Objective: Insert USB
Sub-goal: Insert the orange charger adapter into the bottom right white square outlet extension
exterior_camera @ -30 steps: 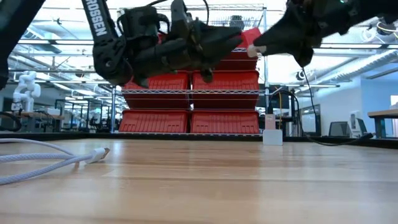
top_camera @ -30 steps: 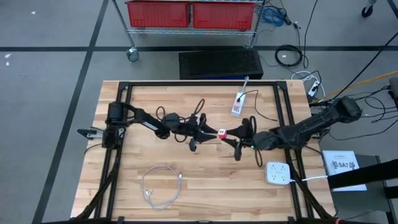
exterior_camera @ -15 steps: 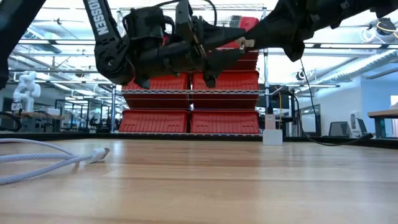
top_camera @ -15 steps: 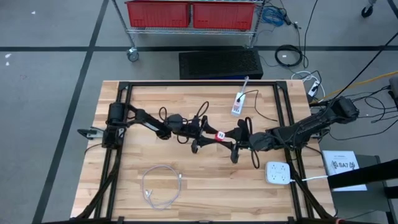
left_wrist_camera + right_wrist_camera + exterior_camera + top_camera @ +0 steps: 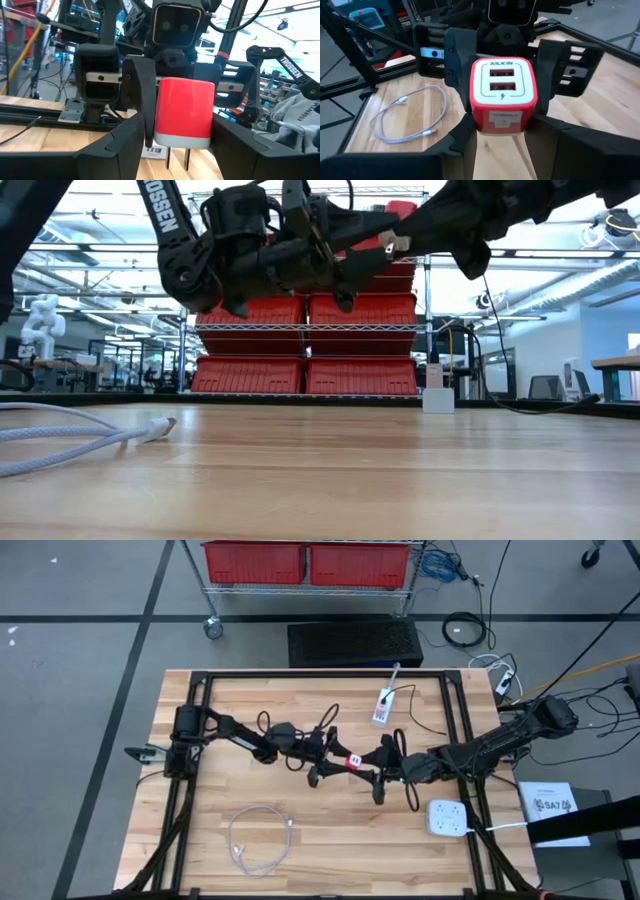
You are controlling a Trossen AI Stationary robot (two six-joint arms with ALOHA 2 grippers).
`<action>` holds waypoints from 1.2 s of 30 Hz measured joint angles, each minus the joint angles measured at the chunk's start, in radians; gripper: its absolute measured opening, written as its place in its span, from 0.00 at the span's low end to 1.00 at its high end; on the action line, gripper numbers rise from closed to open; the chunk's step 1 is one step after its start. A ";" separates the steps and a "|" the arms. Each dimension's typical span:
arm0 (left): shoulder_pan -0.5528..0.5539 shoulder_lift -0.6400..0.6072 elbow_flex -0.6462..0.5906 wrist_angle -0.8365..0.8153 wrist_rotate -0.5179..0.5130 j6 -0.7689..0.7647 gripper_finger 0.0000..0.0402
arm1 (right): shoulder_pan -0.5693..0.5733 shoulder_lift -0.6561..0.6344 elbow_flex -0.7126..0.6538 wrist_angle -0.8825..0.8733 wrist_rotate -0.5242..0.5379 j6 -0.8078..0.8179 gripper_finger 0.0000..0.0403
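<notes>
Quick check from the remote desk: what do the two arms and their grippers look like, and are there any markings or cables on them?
Both arms are dark, jointed links. The left gripper and right gripper have blocky black fingers. White TROSSEN lettering runs along one link, and thin black cables loop over the wrists.

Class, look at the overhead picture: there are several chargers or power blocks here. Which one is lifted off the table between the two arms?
The red charger, held up mid-table where the two grippers meet. The white power strip and the small white adapter both lie on the wood.
</notes>
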 joint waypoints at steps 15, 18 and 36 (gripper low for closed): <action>0.000 -0.003 0.032 -0.091 0.080 -0.005 0.53 | 0.000 -0.001 0.001 -0.060 -0.055 0.076 0.28; 0.001 -0.004 0.032 -0.090 0.080 0.002 0.47 | 0.000 -0.001 0.001 -0.071 -0.053 0.095 0.28; 0.015 -0.011 0.034 -0.034 0.104 0.016 0.36 | 0.006 -0.062 -0.003 -0.145 -0.145 0.183 0.41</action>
